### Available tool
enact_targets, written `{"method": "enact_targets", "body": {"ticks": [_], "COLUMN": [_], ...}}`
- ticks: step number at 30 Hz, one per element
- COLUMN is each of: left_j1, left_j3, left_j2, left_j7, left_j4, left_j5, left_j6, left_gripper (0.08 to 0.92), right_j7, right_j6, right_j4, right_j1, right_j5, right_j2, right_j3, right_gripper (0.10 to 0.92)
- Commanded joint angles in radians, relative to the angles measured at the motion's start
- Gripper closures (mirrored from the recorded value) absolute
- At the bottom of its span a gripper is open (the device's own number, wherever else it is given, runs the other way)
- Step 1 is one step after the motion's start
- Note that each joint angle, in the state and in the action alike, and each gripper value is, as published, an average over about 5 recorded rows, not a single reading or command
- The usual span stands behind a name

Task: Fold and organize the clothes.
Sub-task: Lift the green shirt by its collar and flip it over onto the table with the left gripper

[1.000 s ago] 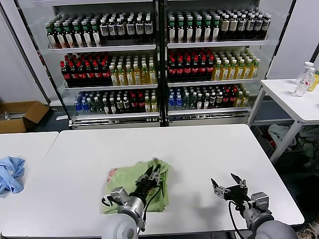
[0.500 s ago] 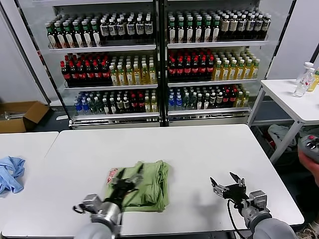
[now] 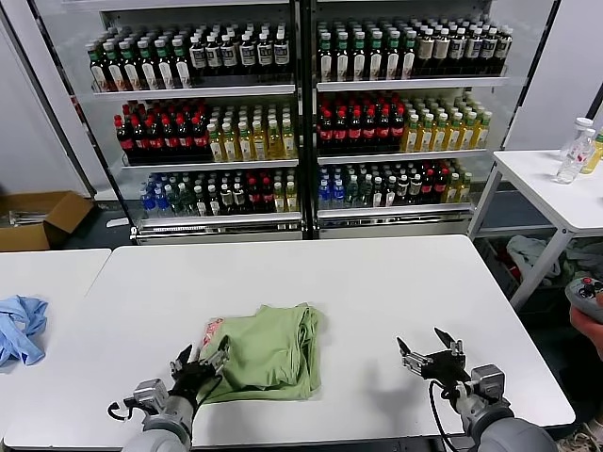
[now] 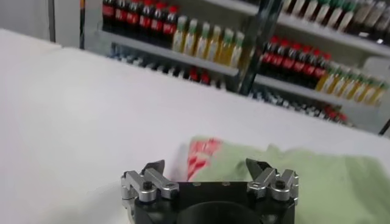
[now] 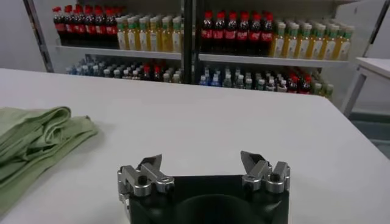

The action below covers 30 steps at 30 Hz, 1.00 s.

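On the near half of the wide white table [image 3: 377, 282], a light green cotton shirt [image 3: 268, 353] lies folded into a compact bundle, its red-and-white patterned patch [image 3: 212, 330] showing at the left edge. Just beside the bundle's near left corner, the left gripper [image 3: 200, 362] hovers with its jaws spread wide, holding nothing. Well apart to the right, the right gripper [image 3: 429, 349] hangs over bare tabletop, fingers likewise parted and empty. A crumpled light blue garment [image 3: 21, 330] rests on the neighbouring white table [image 3: 47, 278], while glass-fronted coolers stocked with bottles [image 3: 301, 113] line the wall behind.
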Motion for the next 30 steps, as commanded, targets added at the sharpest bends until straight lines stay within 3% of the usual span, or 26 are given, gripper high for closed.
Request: {"method": "enact_targets", "body": {"ticks": [1, 6, 11, 23, 30], "left_j1": [0.002, 0.006, 0.016, 0.005, 0.014], "left_j3": [0.008, 0.023, 0.029, -0.063, -0.135], "left_j2": [-0.013, -0.032, -0.045, -0.052, -0.047], "left_j7": [0.000, 0.037, 0.071, 0.060, 0.079], "left_j4": [0.060, 0.030, 0.019, 0.041, -0.056], "left_j5": [0.053, -0.045, -0.121, -0.520, -0.650], "left_j6": [-0.011, -0.024, -0.033, -0.006, -0.004], "left_gripper": [0.177, 0.218, 0.363, 0.710, 0.885], "right_j7": [0.001, 0.003, 0.004, 0.005, 0.006], "right_j6": [-0.001, -0.002, -0.002, -0.001, -0.001], "right_j4": [0.015, 0.019, 0.024, 0.039, 0.047], "right_j1": [-0.014, -0.016, -0.023, -0.042, -0.038], "right_j5": [-0.009, -0.013, -0.015, -0.015, -0.011], "right_j2": [0.001, 0.002, 0.004, -0.002, -0.004], "right_j3": [0.002, 0.000, 0.000, 0.011, 0.012], "right_gripper": [0.203, 0.203, 0.203, 0.203, 0.203]}}
